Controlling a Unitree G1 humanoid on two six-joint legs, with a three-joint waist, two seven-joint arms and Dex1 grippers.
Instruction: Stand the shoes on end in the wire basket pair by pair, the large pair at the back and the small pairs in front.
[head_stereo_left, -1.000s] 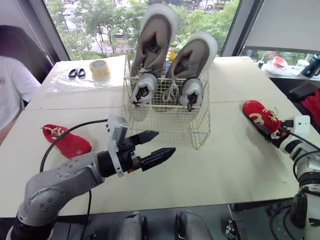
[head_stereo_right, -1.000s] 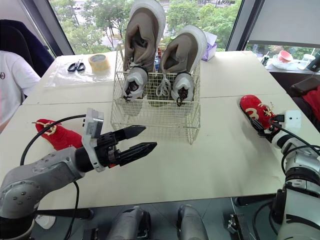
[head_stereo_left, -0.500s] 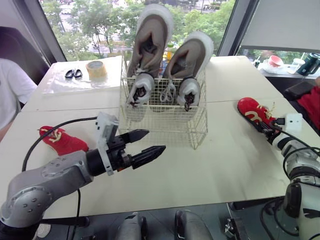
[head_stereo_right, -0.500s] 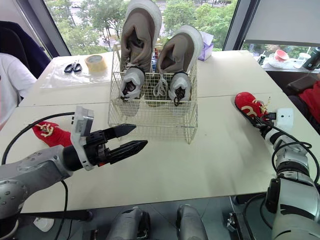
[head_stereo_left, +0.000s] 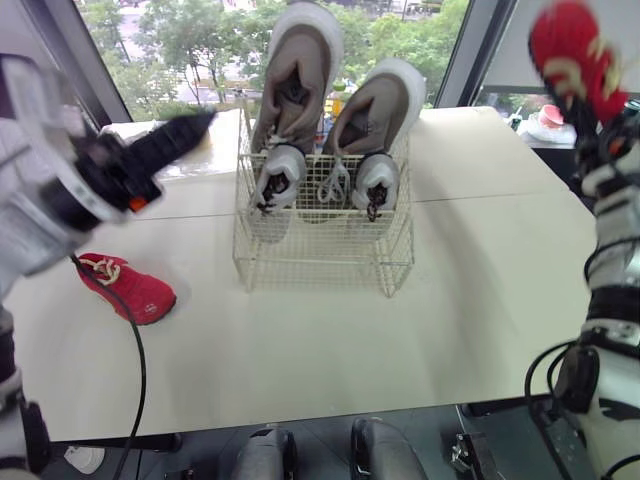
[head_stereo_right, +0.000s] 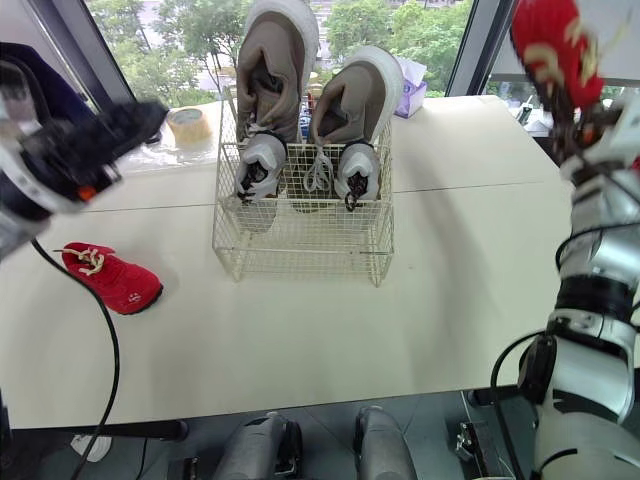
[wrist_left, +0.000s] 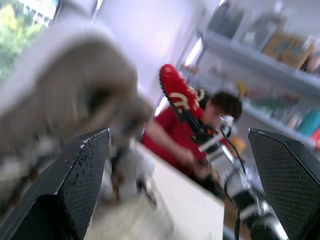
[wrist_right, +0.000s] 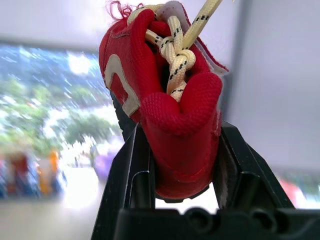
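**High on the right, a red shoe in the air**

Up at the right, the right gripper (wrist_right: 182, 145) pinches a small red shoe (head_stereo_left: 570, 50) between both fingers, laces on top, well above the bench (head_stereo_left: 350, 340). Over on the left, the left gripper (wrist_left: 178, 134) hangs high with fingers spread wide, holding nothing. The other red shoe (head_stereo_left: 130, 290) lies on the bench, left of the wire basket (head_stereo_left: 320, 255). Inside the basket, the large grey pair (head_stereo_left: 300, 70) stands on end at the back, with a small grey pair (head_stereo_left: 285, 172) just in front.
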